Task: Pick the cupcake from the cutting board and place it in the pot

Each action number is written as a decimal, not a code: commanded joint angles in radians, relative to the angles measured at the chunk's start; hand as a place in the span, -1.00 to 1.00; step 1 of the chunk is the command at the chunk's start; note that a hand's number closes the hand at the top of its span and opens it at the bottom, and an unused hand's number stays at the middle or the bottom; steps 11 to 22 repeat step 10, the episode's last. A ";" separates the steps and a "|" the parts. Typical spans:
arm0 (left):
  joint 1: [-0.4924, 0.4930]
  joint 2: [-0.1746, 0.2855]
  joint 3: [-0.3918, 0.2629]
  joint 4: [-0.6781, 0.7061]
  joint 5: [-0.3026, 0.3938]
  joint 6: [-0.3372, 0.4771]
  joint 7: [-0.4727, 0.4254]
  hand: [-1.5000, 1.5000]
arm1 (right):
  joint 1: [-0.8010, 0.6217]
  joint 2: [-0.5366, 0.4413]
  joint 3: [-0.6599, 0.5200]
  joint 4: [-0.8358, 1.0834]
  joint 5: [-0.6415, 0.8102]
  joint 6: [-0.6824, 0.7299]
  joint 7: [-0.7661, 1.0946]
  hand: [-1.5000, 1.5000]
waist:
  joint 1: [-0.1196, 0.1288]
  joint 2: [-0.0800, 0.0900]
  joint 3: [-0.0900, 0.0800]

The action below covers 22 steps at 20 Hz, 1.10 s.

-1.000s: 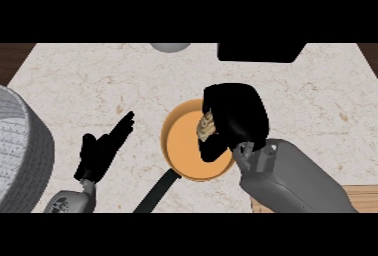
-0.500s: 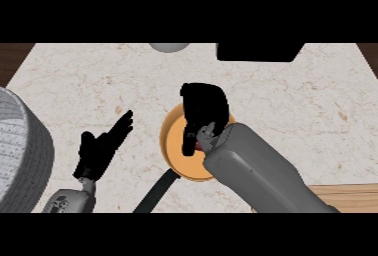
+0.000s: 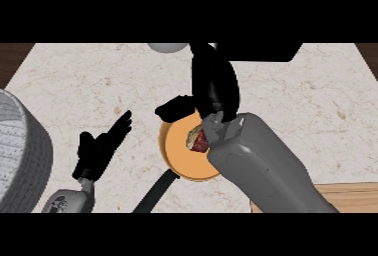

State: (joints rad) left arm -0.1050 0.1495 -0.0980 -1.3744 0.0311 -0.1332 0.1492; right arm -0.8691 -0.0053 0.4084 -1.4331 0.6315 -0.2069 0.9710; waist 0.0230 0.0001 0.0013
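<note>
Spreading across the whole view, the pale speckled stone counter (image 3: 310, 100) carries everything else, with the wooden cutting board (image 3: 347, 197) showing only as a corner at the lower right, well apart from the pot. The robot's grey right forearm (image 3: 258, 165) lies over the near right part of the round orange pot (image 3: 173, 155), and this is the main hazard: as it draws back, the wrist could catch the rim and drag or tip the pot. The black right hand (image 3: 214, 85) reaches past the far rim with its fingers straight and its thumb spread to the left, holding nothing. The black left hand (image 3: 100, 147) rests open just left of the pot, close to the pot's black handle (image 3: 156, 191), so a shift of either could nudge it. The small red-and-brown cupcake (image 3: 198, 140) sits inside the pot, half hidden by the wrist; whether it stands upright cannot be told, and a brush from the wrist might roll it.
</note>
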 commanded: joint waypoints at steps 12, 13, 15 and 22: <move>0.031 -0.028 -0.016 -0.035 -0.035 0.039 0.021 0.00 | 0.217 -0.047 -0.192 -0.374 0.063 -0.231 -0.051 -1.00 | -0.034 -0.004 -0.001; 0.031 -0.028 -0.016 -0.035 -0.035 0.039 0.021 0.00 | 0.217 -0.047 -0.192 -0.374 0.063 -0.231 -0.051 -1.00 | -0.034 -0.004 -0.001; 0.031 -0.028 -0.016 -0.035 -0.035 0.039 0.021 0.00 | 0.217 -0.047 -0.192 -0.374 0.063 -0.231 -0.051 -1.00 | -0.034 -0.004 -0.001; 0.031 -0.028 -0.016 -0.035 -0.035 0.039 0.021 0.00 | 0.217 -0.047 -0.192 -0.374 0.063 -0.231 -0.051 -1.00 | -0.034 -0.004 -0.001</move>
